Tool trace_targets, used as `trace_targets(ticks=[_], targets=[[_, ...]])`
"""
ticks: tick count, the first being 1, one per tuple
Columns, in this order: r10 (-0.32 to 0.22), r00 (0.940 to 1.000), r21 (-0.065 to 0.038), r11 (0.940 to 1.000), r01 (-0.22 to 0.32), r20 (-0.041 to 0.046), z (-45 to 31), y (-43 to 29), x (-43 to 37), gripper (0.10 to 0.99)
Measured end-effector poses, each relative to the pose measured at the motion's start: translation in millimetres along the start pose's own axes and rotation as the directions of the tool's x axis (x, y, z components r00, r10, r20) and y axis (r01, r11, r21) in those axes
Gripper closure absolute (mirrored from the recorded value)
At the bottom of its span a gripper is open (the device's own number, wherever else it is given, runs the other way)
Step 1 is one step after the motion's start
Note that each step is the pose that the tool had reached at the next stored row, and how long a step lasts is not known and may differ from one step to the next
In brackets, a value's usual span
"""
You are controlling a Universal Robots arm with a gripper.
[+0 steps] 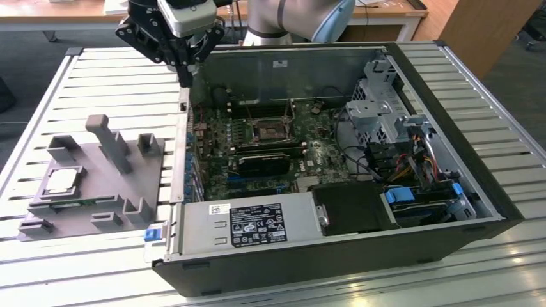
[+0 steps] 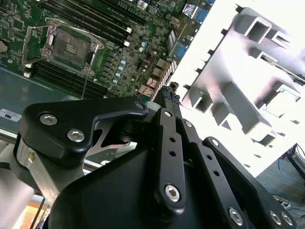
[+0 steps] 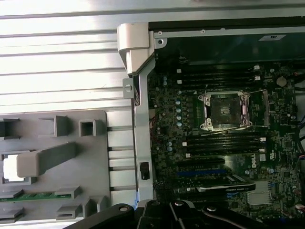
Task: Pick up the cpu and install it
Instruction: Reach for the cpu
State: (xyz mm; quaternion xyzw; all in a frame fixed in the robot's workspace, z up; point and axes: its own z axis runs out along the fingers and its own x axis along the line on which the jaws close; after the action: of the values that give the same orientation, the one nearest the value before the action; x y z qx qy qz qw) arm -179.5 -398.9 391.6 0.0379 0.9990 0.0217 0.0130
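The cpu (image 1: 64, 181), a flat silver-grey square, lies in a recess of the grey fixture (image 1: 111, 192) on the exterior view's left. It also shows as a bright square in the second wrist view (image 2: 282, 102), and in the first wrist view (image 3: 10, 168) an upright grey post partly covers it. My gripper (image 1: 183, 82) hangs above the back corner of the open computer case on the exterior view's left, well away from the cpu. Its black fingers (image 2: 167, 95) taper together to a point with nothing between them. The empty socket (image 1: 271, 130) with its metal frame sits on the motherboard, seen in both wrist views (image 2: 66, 47) (image 3: 225, 110).
The black case (image 1: 477, 192) lies open on a slatted metal table (image 1: 102, 83). Inside are a power supply (image 1: 247, 224), a drive cage (image 1: 380, 102), cables (image 1: 410, 166) and an expansion card (image 1: 268, 163). A memory stick (image 3: 28, 194) rests in the fixture in low grey holders (image 1: 107, 137).
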Motion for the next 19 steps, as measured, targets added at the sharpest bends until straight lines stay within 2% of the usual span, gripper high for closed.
trace_targets(ticks=[19], targets=[[0.000, 1.0000, 0.000, 1.0000, 0.000, 0.0000, 0.3, -0.4, 4.9, 0.980]])
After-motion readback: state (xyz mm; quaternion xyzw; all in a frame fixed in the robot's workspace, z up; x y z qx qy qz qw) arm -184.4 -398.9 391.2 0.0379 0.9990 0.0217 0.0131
